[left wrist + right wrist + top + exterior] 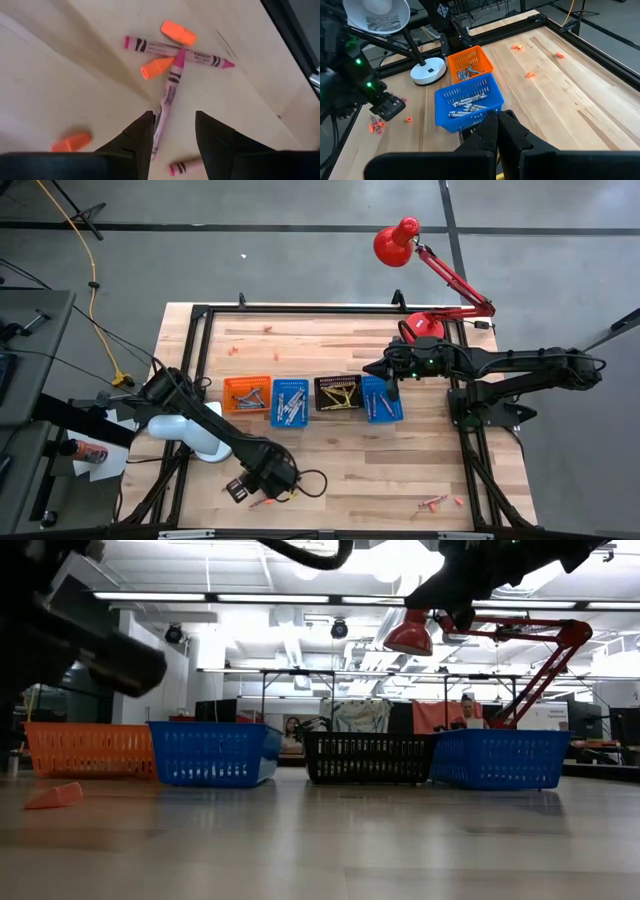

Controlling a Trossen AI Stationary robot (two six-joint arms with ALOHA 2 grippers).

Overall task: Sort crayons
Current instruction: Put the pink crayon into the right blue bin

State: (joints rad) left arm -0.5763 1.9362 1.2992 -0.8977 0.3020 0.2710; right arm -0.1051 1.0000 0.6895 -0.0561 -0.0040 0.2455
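Only the left wrist view shows crossed pink crayons between the left end effector fingers.

floor: grey concrete | ceiling: strip lights

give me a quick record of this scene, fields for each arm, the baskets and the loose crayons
left end effector: low over the table's near edge, open, straddling a pink crayon
right end effector: shut, above the right blue basket
baskets: a row of four: orange basket, blue basket, black basket, blue
loose crayons: a second pink crayon crossing the first, orange pieces beside them
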